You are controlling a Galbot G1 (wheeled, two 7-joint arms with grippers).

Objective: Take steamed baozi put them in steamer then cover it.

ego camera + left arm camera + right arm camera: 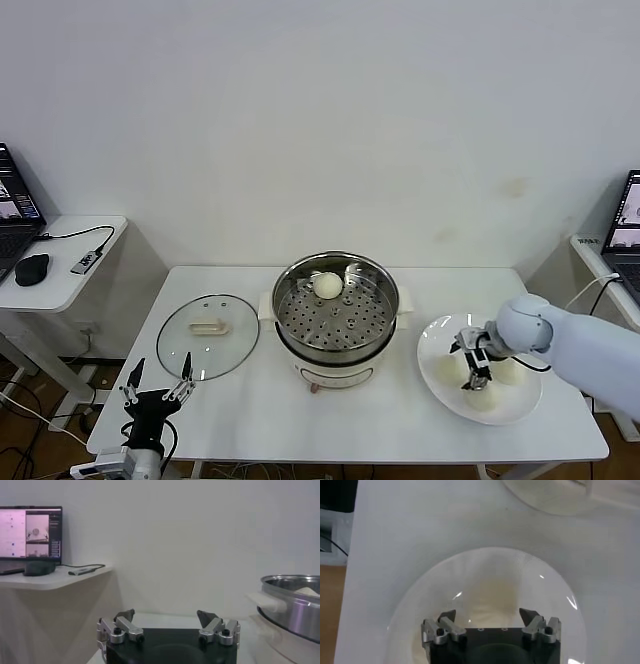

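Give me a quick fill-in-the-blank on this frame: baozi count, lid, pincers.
1. The steamer holds ___ baozi.
2. The cover lies on the table to the steamer's ___.
3. The right pincer is over the white ___, where three buns sit.
4. The left pincer waits by the table's front edge, fingers ___.

Missing: one; left; plate; open

Right end effector (473, 366) partly hides plated baozi (447, 369).

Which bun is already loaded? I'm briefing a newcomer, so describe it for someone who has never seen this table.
On the white table, find the round shiny steel steamer in the middle. One small cream-white bun sits on its perforated tray at the far rim. It is the only bun in the pot; the others lie on the flat white plate under the right gripper.
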